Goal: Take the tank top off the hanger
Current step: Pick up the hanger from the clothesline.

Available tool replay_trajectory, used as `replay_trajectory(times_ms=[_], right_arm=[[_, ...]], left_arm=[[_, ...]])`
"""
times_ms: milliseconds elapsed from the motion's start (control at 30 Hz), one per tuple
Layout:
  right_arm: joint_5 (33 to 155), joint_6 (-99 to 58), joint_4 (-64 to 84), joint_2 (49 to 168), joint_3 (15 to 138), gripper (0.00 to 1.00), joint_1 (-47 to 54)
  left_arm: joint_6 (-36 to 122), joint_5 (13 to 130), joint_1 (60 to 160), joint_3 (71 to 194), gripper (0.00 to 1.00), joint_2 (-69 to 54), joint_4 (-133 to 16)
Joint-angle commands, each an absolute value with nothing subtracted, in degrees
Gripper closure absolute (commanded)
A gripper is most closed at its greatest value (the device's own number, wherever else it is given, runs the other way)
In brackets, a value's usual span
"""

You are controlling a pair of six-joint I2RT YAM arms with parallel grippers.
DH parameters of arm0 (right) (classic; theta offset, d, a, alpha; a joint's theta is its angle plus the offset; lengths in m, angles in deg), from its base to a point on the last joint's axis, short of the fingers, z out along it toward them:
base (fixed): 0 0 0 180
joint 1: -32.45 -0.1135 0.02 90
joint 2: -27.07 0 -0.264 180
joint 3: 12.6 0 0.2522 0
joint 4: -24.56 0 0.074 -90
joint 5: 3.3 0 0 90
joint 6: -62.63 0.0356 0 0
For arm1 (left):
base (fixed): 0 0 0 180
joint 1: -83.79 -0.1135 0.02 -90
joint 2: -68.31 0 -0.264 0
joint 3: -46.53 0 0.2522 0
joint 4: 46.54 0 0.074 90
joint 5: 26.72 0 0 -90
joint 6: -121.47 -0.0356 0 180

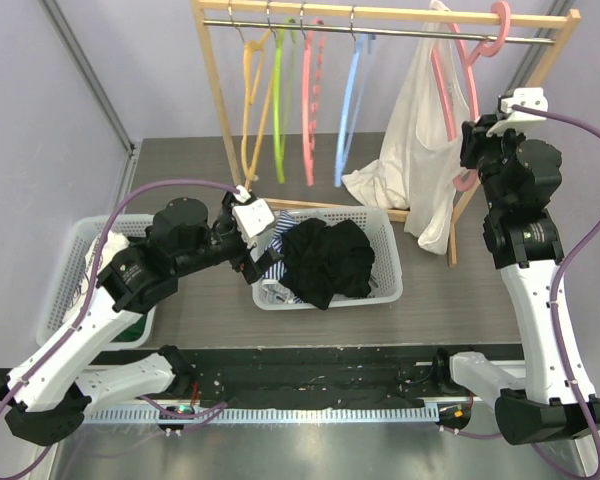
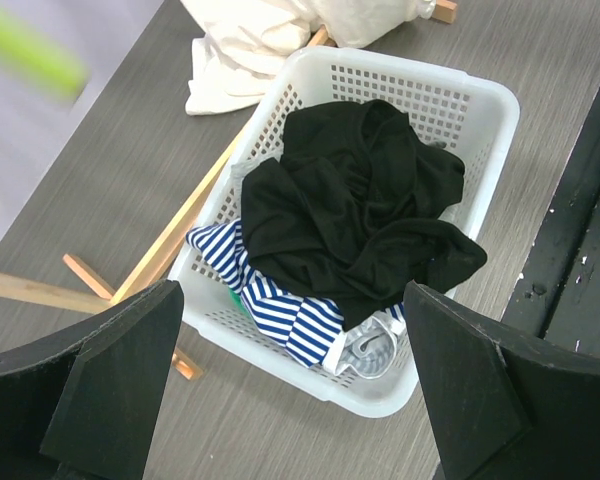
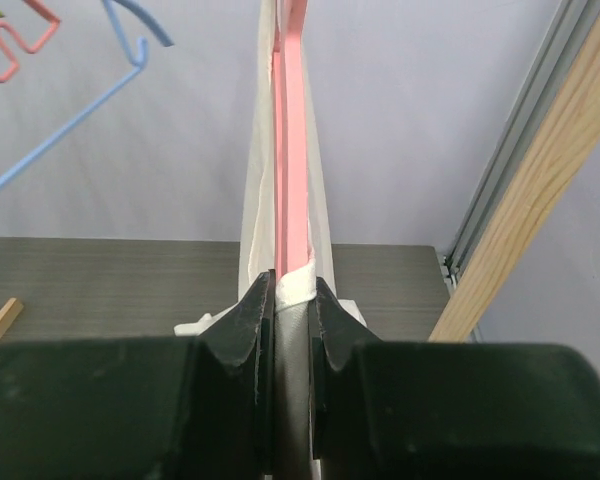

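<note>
A white tank top point(image 1: 415, 140) hangs on a pink hanger point(image 1: 443, 80) at the right end of the rail, its hem resting on the table. My right gripper point(image 1: 470, 165) is at the hanger's lower right end. In the right wrist view the gripper point(image 3: 292, 290) is shut on the pink hanger point(image 3: 293, 150), with a fold of the tank top point(image 3: 255, 200) pinched round it. My left gripper point(image 1: 255, 245) hovers open over the left end of the white basket point(image 1: 380, 225). Nothing lies between its fingers point(image 2: 110, 380).
The wooden rack point(image 1: 380, 15) also carries yellow, green, red and blue bare hangers point(image 1: 280, 90). The basket point(image 2: 480, 90) holds a black garment point(image 2: 360, 200) and a blue-striped one point(image 2: 280, 300). A second white basket point(image 1: 70, 280) stands at the left. The rack's foot bar point(image 2: 170, 250) runs beside the basket.
</note>
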State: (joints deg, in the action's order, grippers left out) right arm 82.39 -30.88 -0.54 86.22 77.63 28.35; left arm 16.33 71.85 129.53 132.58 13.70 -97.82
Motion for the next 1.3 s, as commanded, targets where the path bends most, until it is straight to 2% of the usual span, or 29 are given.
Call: replay_trajectory(times_ms=[0, 600, 800, 867, 1067, 1100, 1133, 1167, 1233, 1267], right_arm=[[82.8, -30.4, 7.6, 83.8, 77.9, 0.99, 28.3], [79.9, -29.5, 21.0, 83.1, 77.7, 0.99, 28.4], [79.8, -28.6, 27.2, 82.2, 73.0, 0.99, 28.3], [80.6, -28.9, 26.9, 82.6, 72.8, 0.99, 28.3], [85.7, -28.4, 11.7, 85.7, 80.3, 0.98, 28.3], [85.9, -28.0, 7.3, 85.9, 81.8, 0.93, 28.3], [85.9, -27.8, 5.3, 86.0, 82.8, 0.71, 28.3], [85.9, -27.5, 3.0, 86.7, 84.0, 0.60, 28.3], [86.0, -26.0, -5.0, 88.1, 89.6, 0.46, 28.3], [85.9, -25.1, -7.8, 88.8, 91.7, 0.43, 28.3]], left_arm=[[17.2, 71.9, 129.2, 132.5, 0.03, 14.6, -95.5], [17.0, 71.9, 128.8, 131.7, 0.03, 15.0, -95.0], [17.0, 71.9, 128.4, 131.9, 0.03, 14.8, -95.0], [17.0, 72.0, 128.4, 132.0, 0.03, 14.7, -95.0], [17.1, 72.2, 128.2, 131.7, 0.03, 15.0, -95.0], [17.1, 72.2, 128.2, 131.6, 0.03, 15.0, -95.0], [17.1, 72.2, 128.2, 131.6, 0.03, 15.1, -95.0], [17.2, 72.2, 128.1, 131.5, 0.03, 15.0, -95.0], [17.3, 72.4, 128.1, 131.3, 0.03, 15.1, -95.0], [17.2, 72.6, 128.2, 131.2, 0.03, 15.2, -95.0]])
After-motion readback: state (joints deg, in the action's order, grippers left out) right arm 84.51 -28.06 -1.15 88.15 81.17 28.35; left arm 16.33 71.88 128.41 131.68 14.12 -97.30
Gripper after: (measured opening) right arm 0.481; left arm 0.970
